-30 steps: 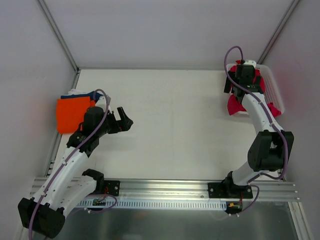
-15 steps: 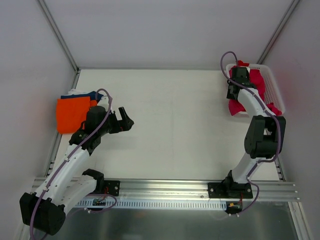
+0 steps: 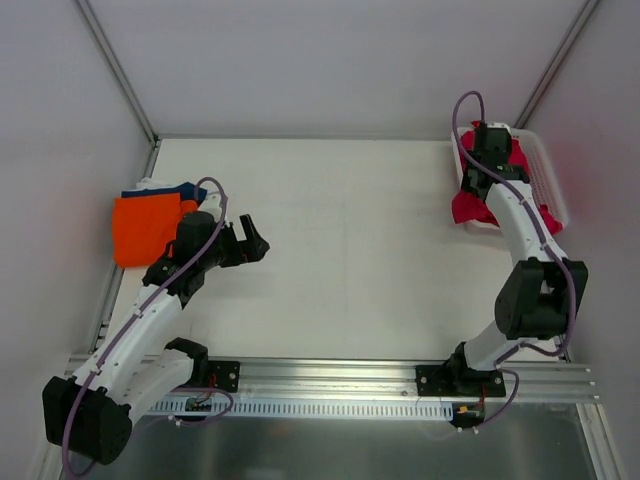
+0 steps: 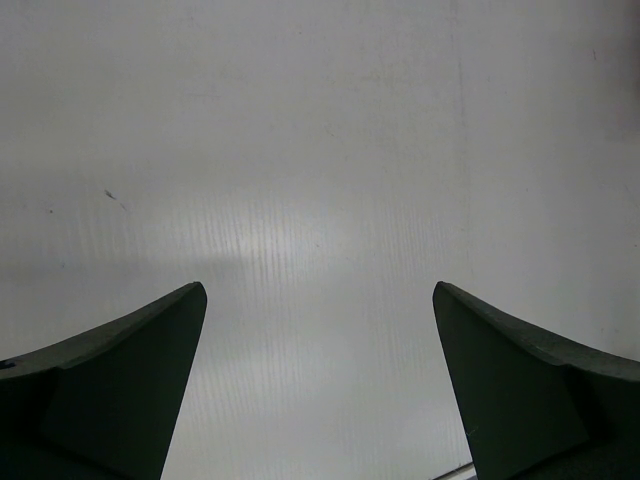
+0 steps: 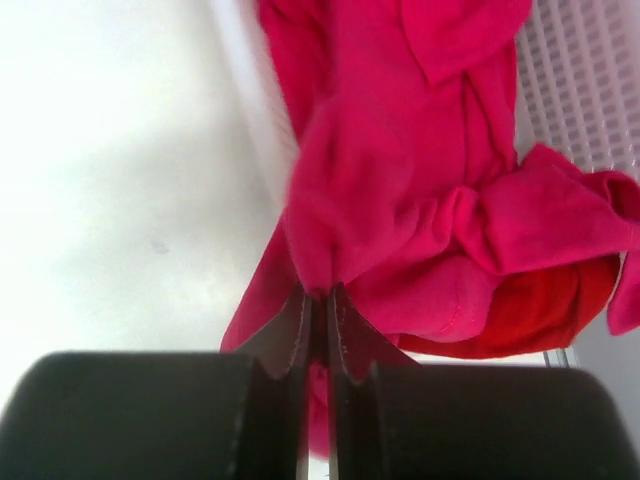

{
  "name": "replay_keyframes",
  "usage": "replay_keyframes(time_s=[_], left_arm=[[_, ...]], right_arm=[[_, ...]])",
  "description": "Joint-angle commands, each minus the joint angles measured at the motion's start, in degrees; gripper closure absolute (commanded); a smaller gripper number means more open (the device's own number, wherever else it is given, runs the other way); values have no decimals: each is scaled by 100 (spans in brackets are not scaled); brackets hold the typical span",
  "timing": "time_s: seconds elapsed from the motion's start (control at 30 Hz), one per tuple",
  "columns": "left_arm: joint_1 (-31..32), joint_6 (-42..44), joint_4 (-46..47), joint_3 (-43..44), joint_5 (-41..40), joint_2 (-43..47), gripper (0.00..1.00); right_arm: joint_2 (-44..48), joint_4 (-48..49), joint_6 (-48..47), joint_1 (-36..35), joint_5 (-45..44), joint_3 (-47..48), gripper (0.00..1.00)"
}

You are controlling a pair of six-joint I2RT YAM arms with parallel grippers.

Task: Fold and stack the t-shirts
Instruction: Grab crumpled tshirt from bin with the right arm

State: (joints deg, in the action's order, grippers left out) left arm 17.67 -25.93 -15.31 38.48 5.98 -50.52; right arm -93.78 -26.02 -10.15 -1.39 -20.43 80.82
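Two grippers, one pinching cloth: the right gripper (image 5: 320, 295) has its jaws closed on a fold of the magenta t-shirt (image 5: 400, 180).
That shirt bunches just beyond the fingertips and spills over the rim of the white basket (image 5: 585, 80); a red t-shirt (image 5: 530, 315) lies under it, to the fingers' right. The left gripper (image 4: 318, 290) hovers spread wide, holding nothing, above the table (image 4: 320, 120). Behind its wrist sits the folded orange t-shirt (image 3: 145, 225), with the navy t-shirt (image 3: 165, 190) showing at its far edge.
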Motion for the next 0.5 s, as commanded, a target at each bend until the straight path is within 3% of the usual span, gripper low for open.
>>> replay_keyframes(time_s=[0.0,0.1,0.23,0.37,0.4,0.47], left_arm=[[43,27,283,-77,167,-36,1],[43,-70,415,-156,280,-124,1],[35,-166,573,-279,413,-203,1],[43,-228,704,-385,439,-230,1],[35,-254,714,-402,483,-221,1],[43,-263,757,-429,501,-230,1]], right_arm=[[1096,-210,-40,-142,1047,679,99],[1527,-281,66,-221,1847,1144,100],[1635,-298,355,-230,3855,1910,100],[1249,-61,1163,-239,5476,2858,100],[1074,-35,1373,-239,6245,3157,99],[494,341,2303,-283,6934,4044,99]])
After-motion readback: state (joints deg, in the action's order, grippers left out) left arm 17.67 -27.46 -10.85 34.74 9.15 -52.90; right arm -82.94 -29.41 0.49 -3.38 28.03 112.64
